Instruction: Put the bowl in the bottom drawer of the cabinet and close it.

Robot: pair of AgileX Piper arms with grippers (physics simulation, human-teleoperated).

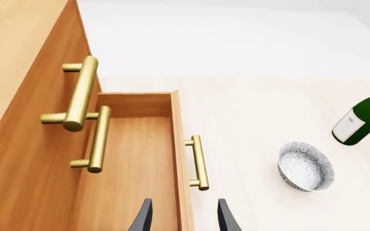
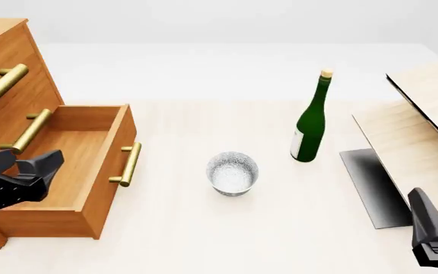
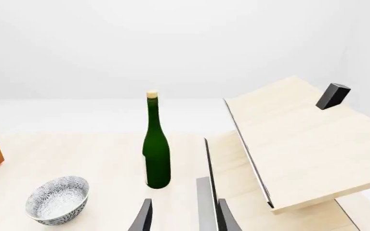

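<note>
At the far left of your front view stood the cabinet (image 2: 6,68), orange-brown wood, its bottom drawer (image 2: 89,171) already pulled out toward the middle of the table and showing a bare interior. Your left gripper (image 2: 23,171) hung over that open drawer, fingers parted and holding nothing. To the right of the drawer's brass handle (image 2: 130,164), on the open tabletop, sat the bowl (image 2: 232,173), upright, mouth up, apart from everything around it. Farther right and a little beyond it stood a green bottle (image 2: 310,123), then the pale wood boards (image 2: 424,120). Your right gripper (image 2: 432,228) waited low at the right edge, its fingers parted in the wrist view and empty. The bowl lay right of the left gripper and left of the right one, roughly between them; being round, it had no long axis to line up with
</note>
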